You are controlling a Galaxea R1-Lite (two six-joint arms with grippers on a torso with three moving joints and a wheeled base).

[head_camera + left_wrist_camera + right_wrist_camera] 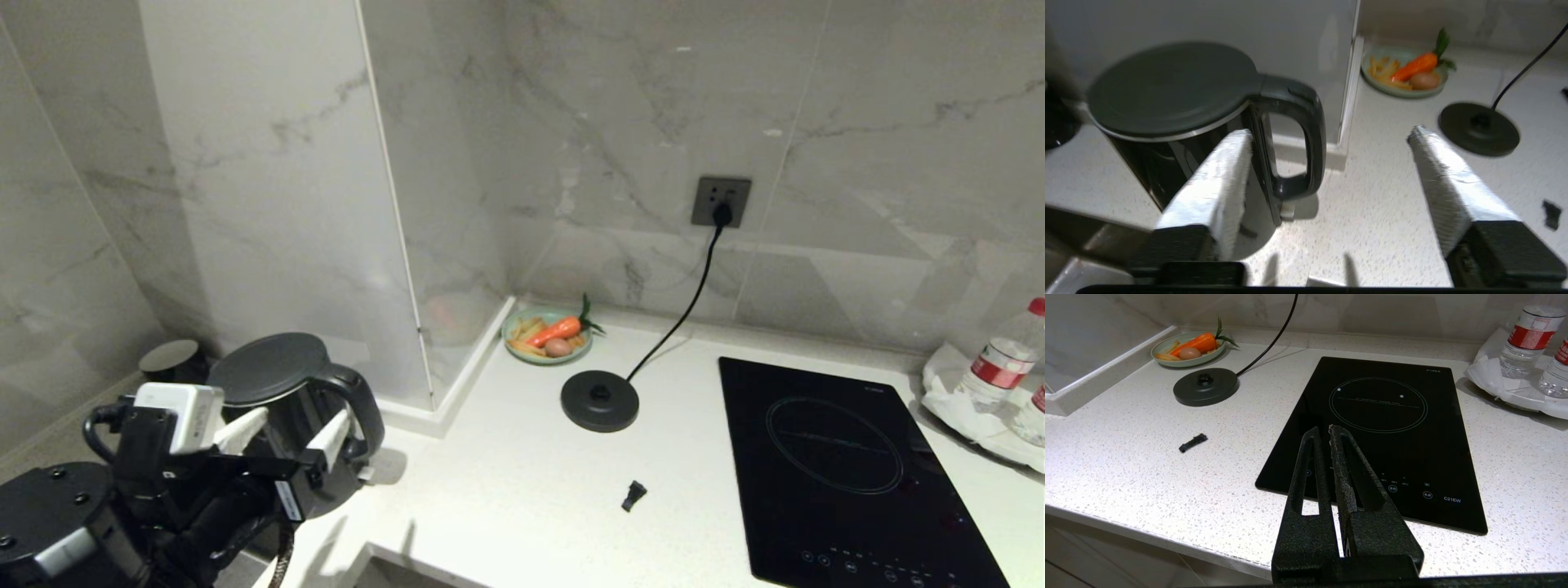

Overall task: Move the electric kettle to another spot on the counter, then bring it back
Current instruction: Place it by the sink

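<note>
The electric kettle [282, 384], a black jug with a flat grey lid, stands on the left part of the white speckled counter [506, 490], its handle [365, 412] turned to the right. My left gripper [287, 433] is open in front of it, white-padded fingers spread. In the left wrist view the kettle [1167, 90] shows its handle [1312, 134] inside the gap of the left gripper [1329, 132], close to one finger [1216, 183] and held by neither. My right gripper [1323, 429] is shut and empty above the counter's [1126, 477] front edge.
The kettle's round black base [600, 400] with its cord sits mid-counter, a green plate of carrot and egg [547, 335] behind it. The black glass cooktop [849, 474] lies right, water bottles [1000, 359] beyond. A small black piece [633, 495] lies loose. A marble panel [286, 204] rises behind the kettle.
</note>
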